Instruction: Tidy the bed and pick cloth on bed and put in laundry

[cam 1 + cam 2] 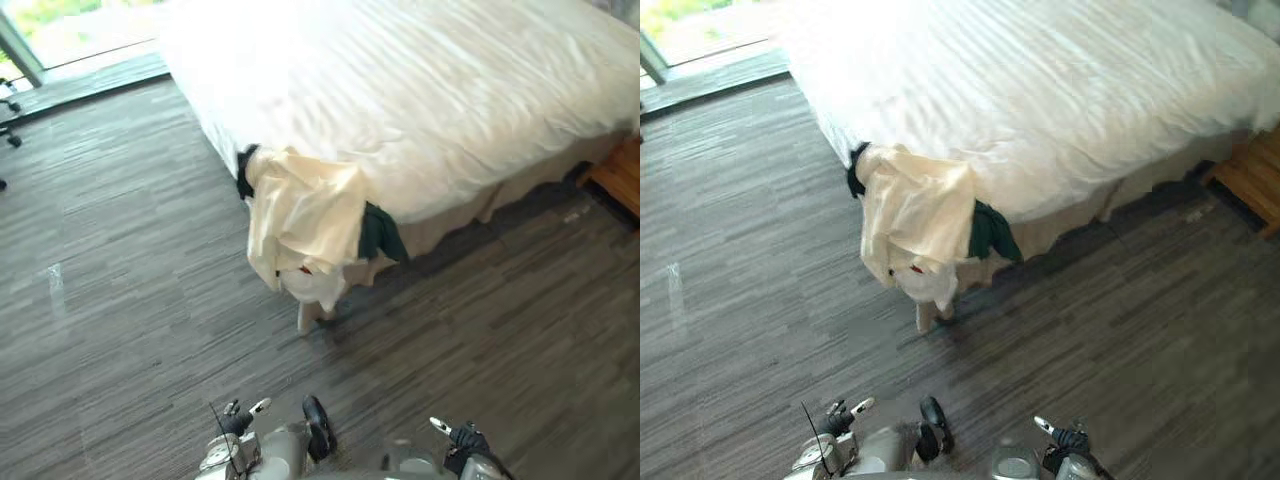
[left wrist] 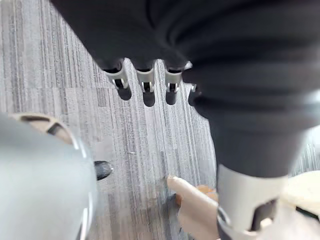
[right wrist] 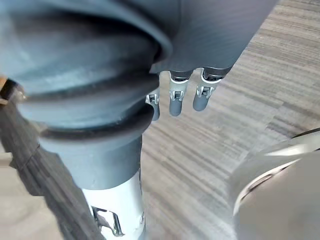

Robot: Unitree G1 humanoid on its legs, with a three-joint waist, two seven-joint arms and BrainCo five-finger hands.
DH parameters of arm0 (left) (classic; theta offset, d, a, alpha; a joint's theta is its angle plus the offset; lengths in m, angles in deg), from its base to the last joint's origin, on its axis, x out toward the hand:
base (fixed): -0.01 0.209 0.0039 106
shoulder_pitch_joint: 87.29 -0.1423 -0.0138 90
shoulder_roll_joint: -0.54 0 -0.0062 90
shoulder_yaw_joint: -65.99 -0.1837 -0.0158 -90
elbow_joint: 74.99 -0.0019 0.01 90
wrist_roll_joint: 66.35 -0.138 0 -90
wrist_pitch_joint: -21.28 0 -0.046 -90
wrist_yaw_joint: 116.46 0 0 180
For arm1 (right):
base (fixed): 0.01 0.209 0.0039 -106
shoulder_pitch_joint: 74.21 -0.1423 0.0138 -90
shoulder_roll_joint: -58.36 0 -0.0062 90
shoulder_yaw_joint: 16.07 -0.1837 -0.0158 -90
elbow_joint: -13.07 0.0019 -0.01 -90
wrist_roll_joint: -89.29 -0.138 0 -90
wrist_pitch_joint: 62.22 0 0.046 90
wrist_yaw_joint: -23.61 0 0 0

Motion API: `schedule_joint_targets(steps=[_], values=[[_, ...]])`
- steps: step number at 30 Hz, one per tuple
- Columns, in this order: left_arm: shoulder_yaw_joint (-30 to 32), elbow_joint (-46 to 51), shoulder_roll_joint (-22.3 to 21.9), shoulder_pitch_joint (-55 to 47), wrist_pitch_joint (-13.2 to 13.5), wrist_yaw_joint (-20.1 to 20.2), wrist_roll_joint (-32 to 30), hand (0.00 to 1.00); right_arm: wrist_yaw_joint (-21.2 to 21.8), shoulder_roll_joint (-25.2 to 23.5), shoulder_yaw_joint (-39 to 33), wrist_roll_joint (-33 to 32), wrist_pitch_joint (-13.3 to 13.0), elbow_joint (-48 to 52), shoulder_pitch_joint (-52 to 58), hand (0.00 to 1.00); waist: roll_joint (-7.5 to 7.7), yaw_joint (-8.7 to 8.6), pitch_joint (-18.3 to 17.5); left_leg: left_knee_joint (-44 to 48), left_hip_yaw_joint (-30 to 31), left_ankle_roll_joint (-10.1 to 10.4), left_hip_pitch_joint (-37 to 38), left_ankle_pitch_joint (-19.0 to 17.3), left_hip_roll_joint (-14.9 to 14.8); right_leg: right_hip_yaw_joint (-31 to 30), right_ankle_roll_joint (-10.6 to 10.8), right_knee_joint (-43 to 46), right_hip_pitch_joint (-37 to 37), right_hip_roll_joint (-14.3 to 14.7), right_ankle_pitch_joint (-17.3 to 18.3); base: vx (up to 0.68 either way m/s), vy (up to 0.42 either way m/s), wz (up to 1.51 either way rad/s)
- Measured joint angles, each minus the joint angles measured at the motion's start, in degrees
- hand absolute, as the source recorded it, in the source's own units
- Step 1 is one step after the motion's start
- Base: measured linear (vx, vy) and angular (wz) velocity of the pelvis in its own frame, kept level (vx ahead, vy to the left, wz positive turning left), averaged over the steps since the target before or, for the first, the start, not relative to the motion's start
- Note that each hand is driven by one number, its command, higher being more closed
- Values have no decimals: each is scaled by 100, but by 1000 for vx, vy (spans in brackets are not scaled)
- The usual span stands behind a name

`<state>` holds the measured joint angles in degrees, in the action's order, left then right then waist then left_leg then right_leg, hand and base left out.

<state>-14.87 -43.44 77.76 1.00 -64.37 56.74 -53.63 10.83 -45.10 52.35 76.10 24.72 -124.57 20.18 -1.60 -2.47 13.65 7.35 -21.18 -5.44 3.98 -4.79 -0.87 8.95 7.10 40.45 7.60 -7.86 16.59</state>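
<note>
We see the cream cloth point(image 1: 305, 215) draped over the bed's point(image 1: 430, 90) near left corner. Its long axis hangs down toward the floor point(image 1: 120, 300), with dark green fabric point(image 1: 380, 232) beneath it. Our left hand point(image 1: 238, 420) and right hand point(image 1: 465, 438) hang near us, fingers relaxed, holding nothing.

Left hand point(image 1: 238, 418): low at the near edge of the head view, on the robot's left, one silver finger pointing forward. Its wrist view shows the dark ribbed cover point(image 2: 225, 75), with the fingers point(image 2: 144, 85) in an even row beyond it, relaxed and not curled, and the thumb point(image 2: 245, 200) set apart; the hand is empty. Right hand point(image 1: 462, 438): low on the robot's right, level with the left. Its fingers point(image 3: 175, 97) are likewise extended in a row, empty.
</note>
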Motion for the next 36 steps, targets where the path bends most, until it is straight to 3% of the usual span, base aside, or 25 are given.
schedule_joint_targets(steps=[1,2,3,4,5,6,9,12,15,18,25,32,36], values=[[2,12,-10,43,12,-39,0,0,-154,-1,-207,-3,-46,452,102,0,-58,2,-43,-70,174,112,117,-50,-7,-370,12,-801,155,180,-15,578,-81,150],[33,59,-40,49,64,-104,-9,0,-378,-31,-479,47,-43,1209,302,0,-28,-35,-119,-182,317,288,227,-149,51,-910,158,-1822,290,305,-230,575,-121,169],[110,98,-10,21,127,-133,-81,0,-648,-208,-716,253,-23,2218,599,0,163,-66,-219,-354,338,506,407,-295,224,-1304,102,-2496,452,190,-926,492,-129,139],[170,129,5,4,127,-150,-115,0,-704,-272,-726,301,-23,2464,670,0,248,-59,-242,-378,323,547,450,-326,275,-1367,113,-2598,492,154,-1193,413,-137,110],[388,274,53,-173,115,-259,-135,0,-1043,-520,-742,768,29,3337,921,0,629,-52,-334,-339,259,716,603,-462,498,-1411,-106,-2650,654,58,-2006,452,-236,25],[553,326,-213,-421,95,-348,-193,0,-1285,-508,-602,1227,151,4098,871,0,379,-10,-437,-107,66,782,580,-639,105,-1272,-241,-2637,558,253,-2025,414,-228,17],[621,447,-581,-595,115,-367,-364,0,-1738,-678,-513,2336,199,6098,966,0,54,20,-573,74,2,909,579,-708,-272,-996,-276,-3165,131,451,-2011,385,-171,25],[406,458,-571,-563,124,-376,-401,0,-2010,-625,-290,3260,168,7109,926,0,12,24,-561,377,-184,948,539,-676,-386,-760,-326,-3354,-177,404,-1968,197,-71,39],[-35,412,-434,-557,119,-358,-461,0,-1915,-362,97,3646,100,7203,772,0,-9,27,-570,264,-320,949,518,-675,-367,-673,-315,-3496,-261,371,-1961,60,32,27],[-435,367,-302,-497,92,-322,-618,0,-1542,-139,211,3685,77,7033,683,0,-8,22,-569,-44,-223,949,508,-673,-291,-393,-308,-3823,-404,298,-1970,17,31,44],[-729,349,-81,-559,91,-55,-867,0,-582,799,588,3625,143,5186,230,0,13,115,-572,-191,-68,955,571,-653,-298,1,-300,-4219,-747,268,-2122,-25,-5,27],[-728,359,25,-576,90,68,-981,0,-53,1013,678,3601,228,4605,238,0,63,50,-574,-354,-79,995,590,-541,-299,80,-334,-4308,-753,282,-2193,-58,-22,5],[-736,360,93,-586,92,168,-1038,0,221,1034,1250,3579,203,4522,288,0,137,20,-572,-383,-101,945,534,-508,-297,54,-358,-4599,-829,319,-2410,-131,-34,-8]])
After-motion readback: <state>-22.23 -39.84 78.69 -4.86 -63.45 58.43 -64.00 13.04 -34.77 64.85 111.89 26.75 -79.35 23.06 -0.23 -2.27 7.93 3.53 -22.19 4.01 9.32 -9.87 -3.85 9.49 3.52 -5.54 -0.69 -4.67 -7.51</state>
